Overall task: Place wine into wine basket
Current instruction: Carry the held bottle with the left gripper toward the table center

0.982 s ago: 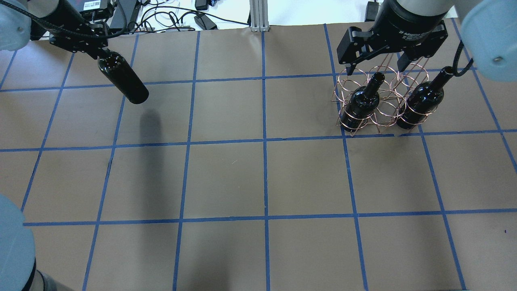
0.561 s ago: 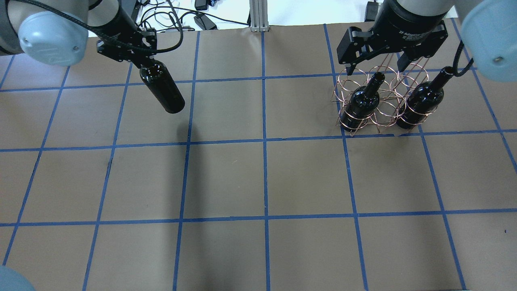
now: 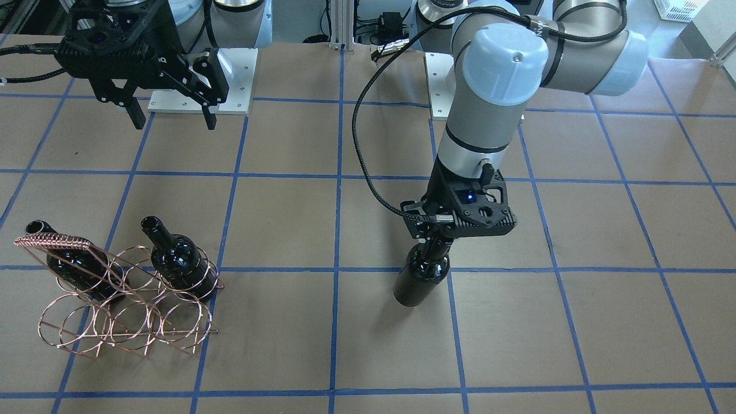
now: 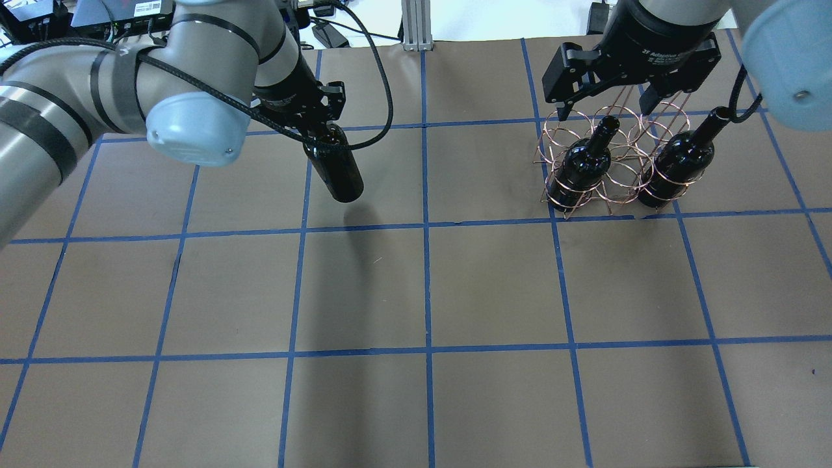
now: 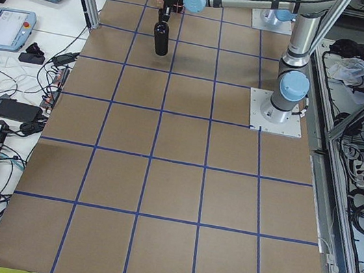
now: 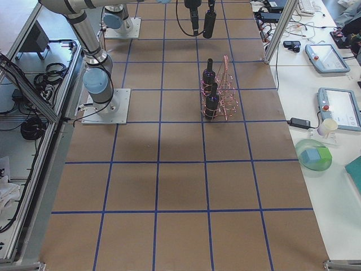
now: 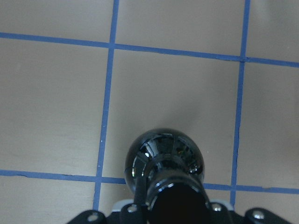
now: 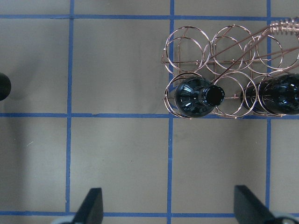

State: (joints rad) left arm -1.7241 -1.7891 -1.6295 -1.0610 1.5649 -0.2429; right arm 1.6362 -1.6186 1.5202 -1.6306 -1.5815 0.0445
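Observation:
My left gripper (image 4: 320,125) is shut on the neck of a near-black wine bottle (image 4: 339,171). It holds the bottle upright above the table, left of the middle; the bottle also shows in the front view (image 3: 421,277) and the left wrist view (image 7: 163,158). The copper wire wine basket (image 4: 614,166) stands at the far right, its coiled handle (image 3: 54,240) on top. Two more bottles (image 4: 585,166) (image 4: 679,162) stand in its near row, with the loop between them empty. My right gripper (image 4: 604,107) is open and empty above the basket, as the right wrist view (image 8: 170,207) shows.
The table is brown paper with a blue tape grid. An aluminium post (image 4: 416,26) and loose cables (image 4: 273,26) lie at the far edge. The arm base plates (image 3: 201,103) sit on the robot's side. Tablets and boxes lie on side benches (image 6: 333,107).
My left arm has carried the bottle to the right, from the far left corner toward the middle of the table. The right arm and the basket have not moved.

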